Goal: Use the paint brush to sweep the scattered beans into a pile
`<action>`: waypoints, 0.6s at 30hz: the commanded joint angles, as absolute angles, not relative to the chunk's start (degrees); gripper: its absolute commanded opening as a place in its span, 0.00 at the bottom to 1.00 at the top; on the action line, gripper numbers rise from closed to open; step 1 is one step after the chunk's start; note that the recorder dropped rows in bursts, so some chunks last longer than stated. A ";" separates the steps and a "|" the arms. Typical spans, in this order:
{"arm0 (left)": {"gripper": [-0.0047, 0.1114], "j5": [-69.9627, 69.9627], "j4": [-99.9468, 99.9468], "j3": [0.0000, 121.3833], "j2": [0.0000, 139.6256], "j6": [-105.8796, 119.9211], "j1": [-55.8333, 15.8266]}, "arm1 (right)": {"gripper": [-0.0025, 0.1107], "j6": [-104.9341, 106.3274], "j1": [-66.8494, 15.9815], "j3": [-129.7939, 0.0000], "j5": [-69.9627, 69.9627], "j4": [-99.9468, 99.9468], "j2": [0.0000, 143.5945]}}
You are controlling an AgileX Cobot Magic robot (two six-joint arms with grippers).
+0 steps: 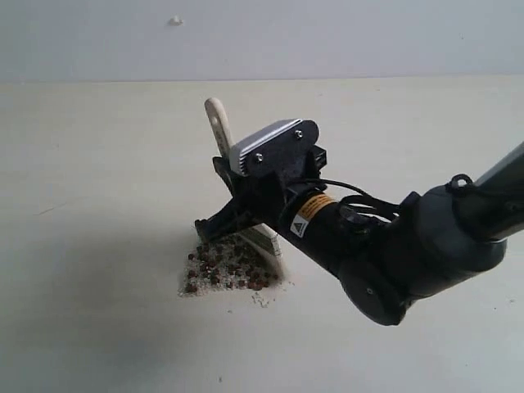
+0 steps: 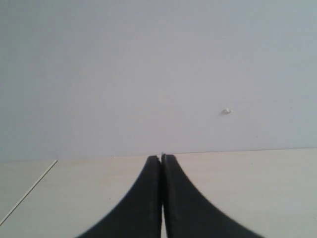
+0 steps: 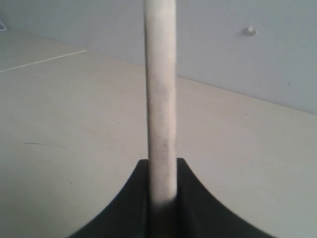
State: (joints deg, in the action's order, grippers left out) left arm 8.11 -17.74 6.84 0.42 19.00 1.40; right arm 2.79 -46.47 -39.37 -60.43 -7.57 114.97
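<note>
Beans (image 1: 214,264), reddish-brown and mixed with whitish grains, lie gathered in one pile (image 1: 233,270) near the middle of the pale table (image 1: 98,205). A few loose whitish crumbs (image 1: 260,300) sit just beside the pile's near edge.

The paint brush (image 1: 219,124) stands steeply on end. Its long axis runs from the bristles (image 1: 272,246) at the table up to the rounded handle tip, which points upward and leans a little toward the left of the exterior view. The bristle end is down at the right edge of the pile, touching or very nearly touching the beans; the arm hides the exact contact.

The right gripper (image 1: 237,214) reaches in from the right and is clamped on the brush handle partway up, with one black finger on each side. In the right wrist view the pale handle (image 3: 161,99) rises straight out from between the fingers of the gripper (image 3: 162,198), pinched tight, with the table and grey wall (image 3: 237,49) behind it.

The left gripper (image 2: 162,166) has its two fingers pressed together with nothing between them. It faces across the table toward the wall, where a small white speck (image 2: 227,111) shows.
</note>
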 commanded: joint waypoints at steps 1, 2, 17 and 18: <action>0.04 8.00 -18.22 6.65 0.33 19.13 1.05 | 0.02 1.74 -46.61 -41.74 -57.54 -8.37 114.95; 0.04 8.00 -18.22 6.65 0.33 19.13 1.05 | 0.02 1.74 -46.61 -41.85 -58.04 -9.54 114.95; 0.04 8.00 -18.22 6.65 0.33 19.13 1.05 | 0.02 30.73 -48.71 -40.95 -55.34 -46.43 109.68; 0.04 8.00 -18.22 6.65 0.33 19.13 1.05 | 0.02 32.71 -49.78 -40.95 -55.76 -48.67 110.27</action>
State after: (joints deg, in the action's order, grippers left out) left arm 8.11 -17.74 6.84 0.42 19.00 1.40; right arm 27.13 -47.72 -41.21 -55.67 -42.55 109.22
